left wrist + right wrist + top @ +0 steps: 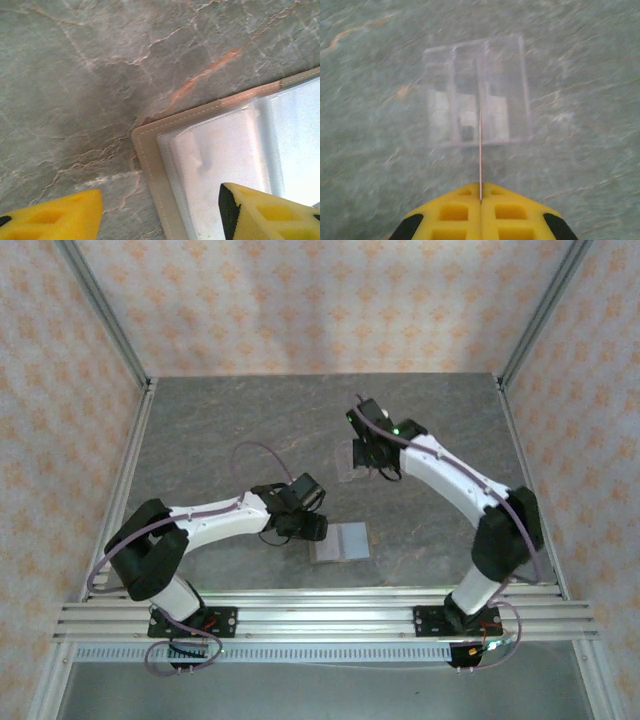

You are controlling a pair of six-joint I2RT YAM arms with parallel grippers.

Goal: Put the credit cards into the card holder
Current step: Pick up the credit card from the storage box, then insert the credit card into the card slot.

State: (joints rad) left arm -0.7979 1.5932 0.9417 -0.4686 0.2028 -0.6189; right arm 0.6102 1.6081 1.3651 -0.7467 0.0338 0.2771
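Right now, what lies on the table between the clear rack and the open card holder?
Nothing. In the top view, the stretch of grey table between the clear rack and the open card holder is bare.

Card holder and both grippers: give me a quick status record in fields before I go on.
card holder: lies open on the table, pale inside facing up, tan rim around it
left gripper: open, low over the card holder's corner, straddling its rim; contact unclear
right gripper: shut on a credit card, seen edge-on
clear rack: on the table, beyond and below the held card; whether the card is fully out of it cannot be told
cards in holder: cannot tell, glare on the inside
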